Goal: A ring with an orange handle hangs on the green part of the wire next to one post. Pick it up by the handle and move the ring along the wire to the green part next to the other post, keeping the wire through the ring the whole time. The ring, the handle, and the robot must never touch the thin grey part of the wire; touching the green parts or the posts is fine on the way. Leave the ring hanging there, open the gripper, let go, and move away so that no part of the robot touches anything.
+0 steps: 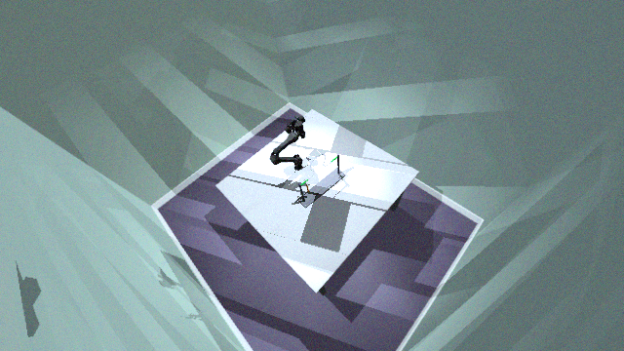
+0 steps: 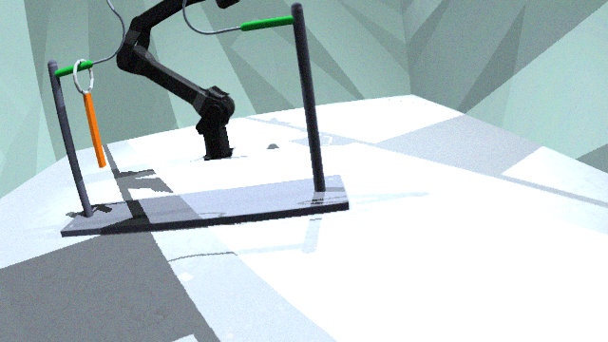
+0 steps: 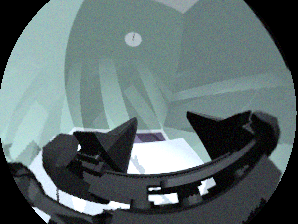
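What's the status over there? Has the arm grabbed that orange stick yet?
End effector open, empty. Ring hanging on green section by left post, orange handle untouched. Nothing blocking the handle.

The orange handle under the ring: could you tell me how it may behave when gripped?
The orange handle looks like a thin, straight, stiff rod. It hangs freely from the ring on the green wire section, so it will probably swing if nudged. Being narrow, it may twist between wide-open jaws.

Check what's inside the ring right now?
The green wire section by the shorter post passes through the ring. The orange handle hangs below. No fingers nearby; the gripper is out of this view.
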Available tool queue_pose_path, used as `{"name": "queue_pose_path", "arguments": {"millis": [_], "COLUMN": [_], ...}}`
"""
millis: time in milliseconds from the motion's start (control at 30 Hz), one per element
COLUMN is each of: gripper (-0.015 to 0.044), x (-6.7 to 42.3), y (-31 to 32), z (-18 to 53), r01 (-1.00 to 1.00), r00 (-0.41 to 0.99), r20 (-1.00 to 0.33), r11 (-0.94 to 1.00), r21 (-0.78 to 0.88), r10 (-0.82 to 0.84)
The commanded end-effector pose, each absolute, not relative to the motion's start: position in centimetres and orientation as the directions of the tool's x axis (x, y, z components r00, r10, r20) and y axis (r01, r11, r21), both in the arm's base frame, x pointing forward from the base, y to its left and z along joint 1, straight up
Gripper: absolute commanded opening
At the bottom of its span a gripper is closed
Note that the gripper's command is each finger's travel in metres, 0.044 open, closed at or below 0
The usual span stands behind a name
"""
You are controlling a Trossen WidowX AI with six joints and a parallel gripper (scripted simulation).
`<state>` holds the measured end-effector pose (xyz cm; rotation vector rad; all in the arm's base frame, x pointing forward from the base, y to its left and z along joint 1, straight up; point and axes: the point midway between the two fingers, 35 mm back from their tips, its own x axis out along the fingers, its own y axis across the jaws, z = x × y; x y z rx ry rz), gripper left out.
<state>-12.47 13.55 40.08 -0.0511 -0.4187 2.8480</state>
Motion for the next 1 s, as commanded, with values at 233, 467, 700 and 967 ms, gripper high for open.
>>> {"name": "queue_pose_path", "arguments": {"millis": [233, 467, 700, 967], "gripper": [0.0190, 0.0160, 0.0160, 0.0160], "x": [-10.0, -5.2, 0.6, 7.5], "y": [16.7, 20.3, 22.4, 22.7], "z": [39.0, 36.8, 34.5, 31.6], "r01": [-0.417, -0.604, -0.763, -0.899], "r00": [-0.901, -0.780, -0.617, -0.390], "r20": [0.002, -0.002, -0.008, -0.017], "r11": [-0.865, -0.754, -0.601, -0.385], "r21": [-0.281, -0.259, -0.237, -0.212], "r10": [0.434, 0.626, 0.787, 0.921]}}
